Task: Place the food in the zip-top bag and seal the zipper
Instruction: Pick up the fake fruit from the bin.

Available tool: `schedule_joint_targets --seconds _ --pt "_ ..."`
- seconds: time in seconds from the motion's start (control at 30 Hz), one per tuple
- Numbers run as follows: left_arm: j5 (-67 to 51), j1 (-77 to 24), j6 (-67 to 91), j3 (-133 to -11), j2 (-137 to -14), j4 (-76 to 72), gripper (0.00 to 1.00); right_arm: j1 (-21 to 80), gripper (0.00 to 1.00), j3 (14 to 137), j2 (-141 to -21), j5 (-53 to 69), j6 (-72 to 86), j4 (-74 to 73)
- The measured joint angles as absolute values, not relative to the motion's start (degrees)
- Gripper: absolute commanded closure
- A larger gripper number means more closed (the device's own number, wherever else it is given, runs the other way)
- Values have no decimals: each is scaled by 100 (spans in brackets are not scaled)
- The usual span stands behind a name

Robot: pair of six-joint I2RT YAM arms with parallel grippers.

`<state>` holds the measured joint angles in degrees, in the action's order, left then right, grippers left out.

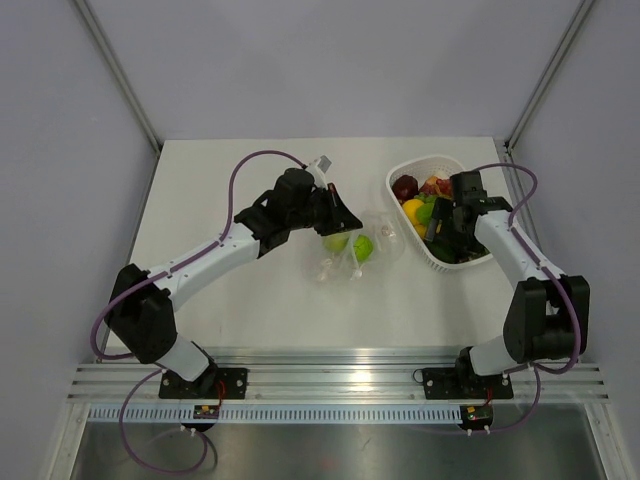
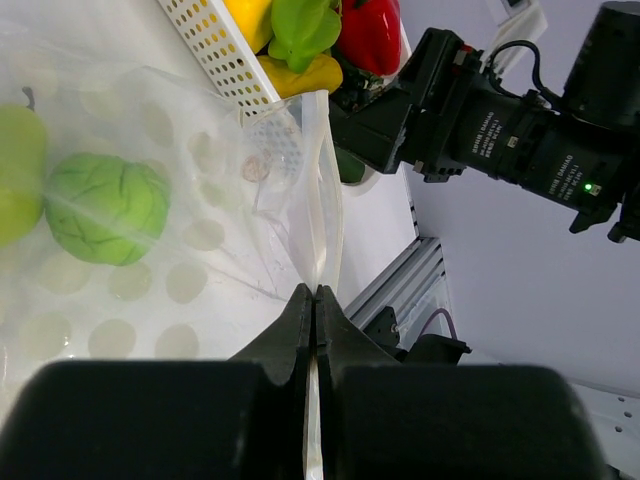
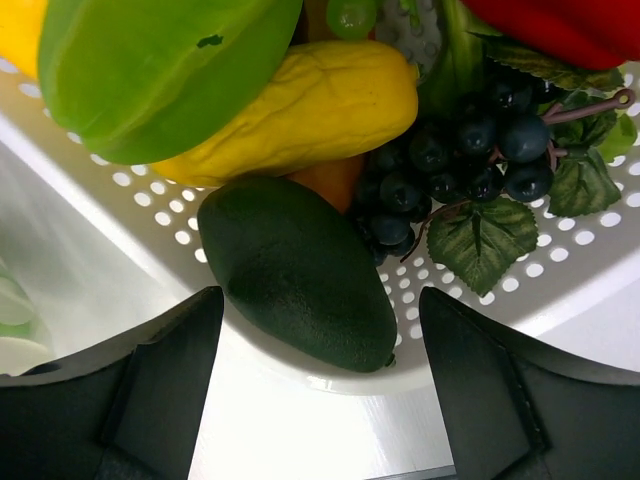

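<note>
Currently, left gripper [image 2: 315,310]: fingers pinched shut on zip-top bag [image 2: 200,160] mouth edge.
Zip-top bag: just beside white basket [image 2: 215,50]; contains green pear [image 2: 15,170] and green cabbage [image 2: 105,205].
Right gripper [image 3: 320,310]: fingers spread apart, over white basket, above avocado [image 3: 300,270].

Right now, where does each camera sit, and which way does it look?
Top: fixed above and behind the robot, looking down on the table; left arm and right arm show whole.
Left wrist: rides the left arm, looking along the left gripper, shut on the bag; the right arm shows beyond.
Right wrist: rides the right arm, looking down past the open right gripper into the basket at an avocado and grapes.
Shared: top and left wrist both show bag and basket.
</note>
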<state>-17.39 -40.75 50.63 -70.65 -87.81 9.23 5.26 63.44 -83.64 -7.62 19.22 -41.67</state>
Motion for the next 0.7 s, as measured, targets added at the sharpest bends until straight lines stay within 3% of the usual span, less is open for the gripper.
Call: schedule_joint_targets --seconds 0.2,0.3,0.5,0.7 --pt "-1739 -4075 5059 -7065 -8781 928 100 526 14 6344 -8726 -676 1898 -4143" --pt "-1739 -4075 5059 -7065 -8781 928 100 526 19 6344 -8827 -670 1876 -4110" --pt "-1741 -4075 5059 -7065 -8783 928 100 526 49 6344 -8825 -703 1846 -4095" --pt "-1741 -4075 5059 -7065 -8801 926 100 526 60 6344 -8680 -799 1900 -4130"
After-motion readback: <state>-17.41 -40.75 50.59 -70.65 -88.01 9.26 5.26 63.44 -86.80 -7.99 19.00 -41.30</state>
